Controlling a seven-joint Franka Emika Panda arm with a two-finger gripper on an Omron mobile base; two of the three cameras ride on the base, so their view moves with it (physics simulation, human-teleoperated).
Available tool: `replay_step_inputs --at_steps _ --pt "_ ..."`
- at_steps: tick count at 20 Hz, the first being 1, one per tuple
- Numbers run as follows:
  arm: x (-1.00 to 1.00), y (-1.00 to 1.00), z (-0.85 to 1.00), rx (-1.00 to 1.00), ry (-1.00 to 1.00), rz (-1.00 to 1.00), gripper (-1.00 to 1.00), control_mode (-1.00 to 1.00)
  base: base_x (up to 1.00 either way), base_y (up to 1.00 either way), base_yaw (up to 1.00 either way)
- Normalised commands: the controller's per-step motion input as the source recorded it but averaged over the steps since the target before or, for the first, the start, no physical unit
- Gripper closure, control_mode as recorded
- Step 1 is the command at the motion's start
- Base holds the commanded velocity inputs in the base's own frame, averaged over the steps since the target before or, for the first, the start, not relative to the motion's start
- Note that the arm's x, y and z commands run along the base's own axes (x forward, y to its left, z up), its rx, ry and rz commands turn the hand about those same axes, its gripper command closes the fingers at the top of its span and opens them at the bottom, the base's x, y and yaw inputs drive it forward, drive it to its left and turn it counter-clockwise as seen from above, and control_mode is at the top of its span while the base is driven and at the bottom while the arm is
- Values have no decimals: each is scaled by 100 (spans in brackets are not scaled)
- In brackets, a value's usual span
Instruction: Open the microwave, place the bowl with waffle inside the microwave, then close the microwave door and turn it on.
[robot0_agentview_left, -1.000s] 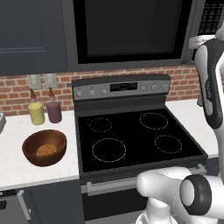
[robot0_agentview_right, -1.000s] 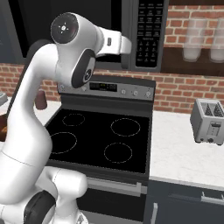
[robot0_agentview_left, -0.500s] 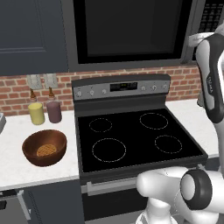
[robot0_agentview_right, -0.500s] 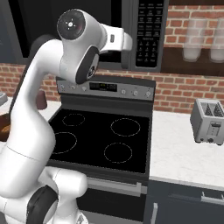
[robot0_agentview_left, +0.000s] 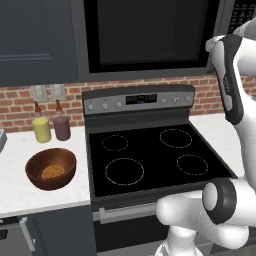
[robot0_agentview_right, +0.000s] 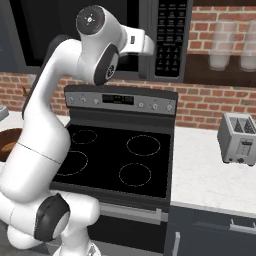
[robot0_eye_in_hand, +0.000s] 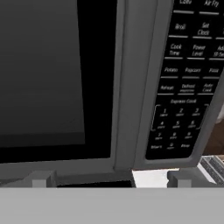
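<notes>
The end effector (robot0_eye_in_hand: 107, 183) is spread wide and empty near the microwave door (robot0_eye_in_hand: 57, 83), which looks stiff; grab its long handle (robot0_eye_in_hand: 138, 83).

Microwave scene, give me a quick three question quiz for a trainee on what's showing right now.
1. True or false: the microwave door is shut.
2. What lies in the bowl? A) a waffle B) an egg C) nothing
3. Fill in: the toaster stands on the counter to the ____ of the stove, seen from the robot.

Key
1. True
2. A
3. Right
</notes>
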Motion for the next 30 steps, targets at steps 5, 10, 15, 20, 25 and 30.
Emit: replay_step_inputs --at_steps 5,10,15,20,25,30 --pt "44 -20 0 1 12 -4 -100 -100 0 0 0" --pt "33 -22 -1 3 7 -1 -100 -100 0 0 0" --pt "34 -11 -10 4 1 0 -100 -100 0 0 0" --pt "27 0 -20 4 0 0 -100 -100 0 0 0" --pt "27 0 -26 2 0 0 -100 -100 0 0 0" --pt "21 0 -17 1 -1 0 -100 -100 0 0 0"
